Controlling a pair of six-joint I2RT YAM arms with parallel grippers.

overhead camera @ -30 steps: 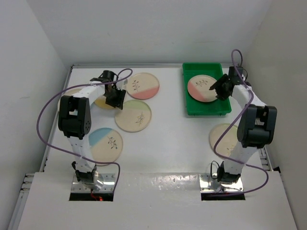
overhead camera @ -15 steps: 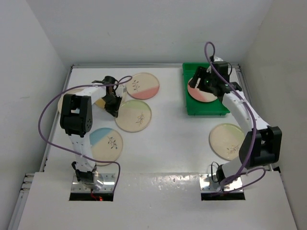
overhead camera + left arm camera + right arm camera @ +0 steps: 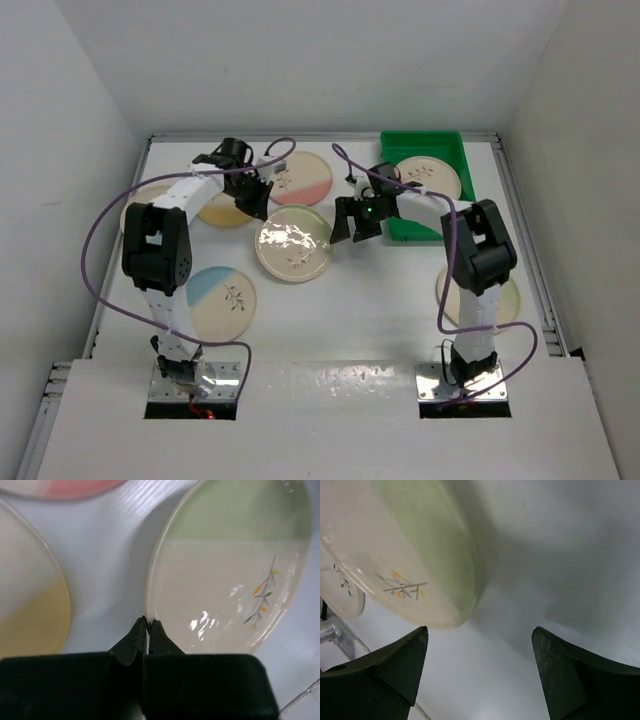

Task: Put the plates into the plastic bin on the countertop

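Observation:
My left gripper (image 3: 260,204) is shut on the near rim of a cream plate with a green segment (image 3: 293,245), which is tilted up off the countertop (image 3: 350,300). The left wrist view shows the jaws (image 3: 149,622) pinching that plate's (image 3: 230,570) edge. My right gripper (image 3: 353,228) is open and empty just right of this plate; in the right wrist view the plate (image 3: 395,555) sits up and left of the open gripper (image 3: 480,645). The green plastic bin (image 3: 392,225) holds one pink-segment plate (image 3: 428,178).
A pink-segment plate (image 3: 300,178), a yellow-segment plate (image 3: 222,210) and a blue-segment plate (image 3: 222,298) lie on the left. Another plate (image 3: 505,298) lies at the right, partly behind the right arm. White walls close in the counter.
My right arm left the bin and swung left to the middle, leaving the pink plate inside. My left gripper closed on the green-segment plate's rim and tilted it up, shifting it slightly right.

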